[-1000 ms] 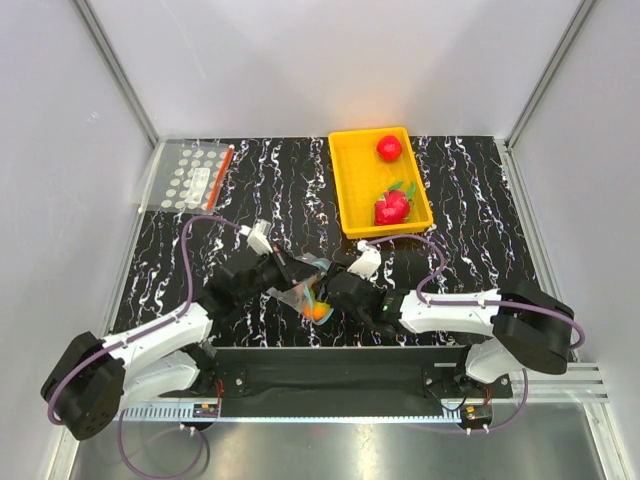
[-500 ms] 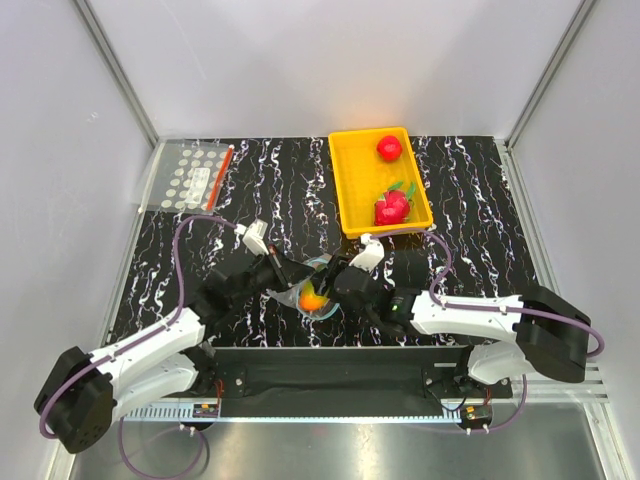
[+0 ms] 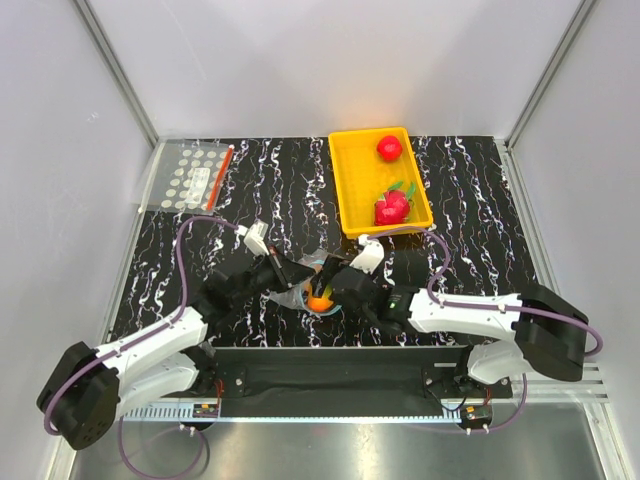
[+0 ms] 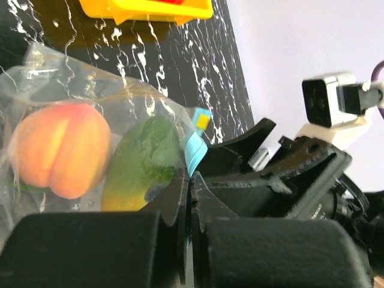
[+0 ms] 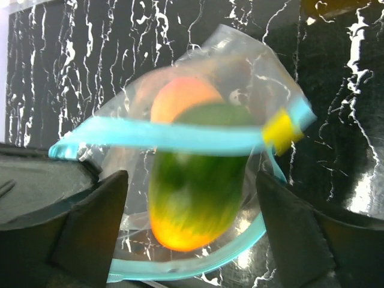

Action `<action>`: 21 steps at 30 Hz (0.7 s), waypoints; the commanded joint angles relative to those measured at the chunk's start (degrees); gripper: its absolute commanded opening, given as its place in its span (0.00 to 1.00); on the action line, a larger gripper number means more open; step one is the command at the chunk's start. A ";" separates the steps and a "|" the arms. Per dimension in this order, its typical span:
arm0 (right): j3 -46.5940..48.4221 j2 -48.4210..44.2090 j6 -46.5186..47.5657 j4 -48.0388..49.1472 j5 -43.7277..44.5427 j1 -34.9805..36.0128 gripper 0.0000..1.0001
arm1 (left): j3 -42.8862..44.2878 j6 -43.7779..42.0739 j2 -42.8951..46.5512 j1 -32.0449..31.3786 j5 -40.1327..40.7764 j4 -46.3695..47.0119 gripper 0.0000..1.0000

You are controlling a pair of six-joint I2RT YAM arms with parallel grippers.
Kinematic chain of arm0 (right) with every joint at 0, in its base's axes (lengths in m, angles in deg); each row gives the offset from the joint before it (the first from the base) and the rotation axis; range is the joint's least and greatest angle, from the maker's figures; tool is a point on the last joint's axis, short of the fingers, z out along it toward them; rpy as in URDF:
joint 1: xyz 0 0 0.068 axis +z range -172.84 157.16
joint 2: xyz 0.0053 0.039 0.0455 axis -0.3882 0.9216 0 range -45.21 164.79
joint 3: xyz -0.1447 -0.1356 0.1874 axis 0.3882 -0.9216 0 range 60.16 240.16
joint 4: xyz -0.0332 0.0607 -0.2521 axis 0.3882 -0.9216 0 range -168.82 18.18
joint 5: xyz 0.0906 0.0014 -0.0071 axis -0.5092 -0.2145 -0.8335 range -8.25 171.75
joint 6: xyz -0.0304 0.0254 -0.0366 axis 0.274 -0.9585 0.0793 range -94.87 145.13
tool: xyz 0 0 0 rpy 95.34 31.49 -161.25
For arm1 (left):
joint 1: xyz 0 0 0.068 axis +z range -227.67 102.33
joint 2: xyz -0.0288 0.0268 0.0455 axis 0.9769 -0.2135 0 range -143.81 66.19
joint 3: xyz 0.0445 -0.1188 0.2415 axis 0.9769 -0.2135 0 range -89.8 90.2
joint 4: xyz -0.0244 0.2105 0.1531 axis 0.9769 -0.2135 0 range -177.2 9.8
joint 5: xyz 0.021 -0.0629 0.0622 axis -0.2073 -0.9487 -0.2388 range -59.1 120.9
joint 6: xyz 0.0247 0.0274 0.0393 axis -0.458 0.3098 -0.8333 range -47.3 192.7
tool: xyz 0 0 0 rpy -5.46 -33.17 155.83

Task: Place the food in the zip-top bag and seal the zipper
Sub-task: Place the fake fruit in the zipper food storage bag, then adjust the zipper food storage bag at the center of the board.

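Observation:
The clear zip-top bag (image 3: 308,288) lies between my two grippers near the front edge. My left gripper (image 4: 191,180) is shut on its pale blue zipper strip (image 4: 195,147) and holds the mouth up. The peach-orange fruit (image 4: 60,156) and the orange-and-green fruit (image 4: 144,165) are inside the bag. My right gripper (image 5: 191,177) is open at the mouth. The orange-and-green fruit (image 5: 195,192) is blurred between its spread fingers, touching neither, just behind the blue strip (image 5: 168,137) and its yellow slider (image 5: 279,131). The red apple (image 3: 389,148) lies in the yellow tray (image 3: 345,190).
A second red fruit with green leaves (image 3: 392,207) lies in the tray's near end. The flat white-dotted bag with a red strip (image 3: 195,177) lies at the back left. Both arms crowd the front middle of the black marbled table (image 3: 470,220).
The left gripper has held the bag's edge in place and the mouth has spread wider. The right gripper has opened wider at the mouth, and the orange-and-green fruit has shifted into the bag.

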 commanded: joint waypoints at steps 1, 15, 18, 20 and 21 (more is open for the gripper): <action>2.63 -3.54 -0.26 -1.44 2.18 0.69 0.96 | 1.09 0.09 -0.46 0.62 -2.46 2.75 0.00; 5.80 -9.78 4.31 -15.17 1.66 0.51 0.47 | 0.91 -1.05 0.07 1.76 -1.22 1.43 0.00; 5.18 -9.53 3.09 -16.75 -0.45 0.51 0.43 | 1.09 -1.14 0.60 1.85 -0.96 0.99 0.00; 4.30 -8.91 1.42 -18.07 -1.15 0.60 0.43 | 1.35 -1.49 1.04 1.76 -0.79 0.47 0.00; 3.34 -8.82 0.72 -18.16 -1.42 0.51 0.43 | 1.44 -1.58 1.21 1.76 -0.78 0.29 0.00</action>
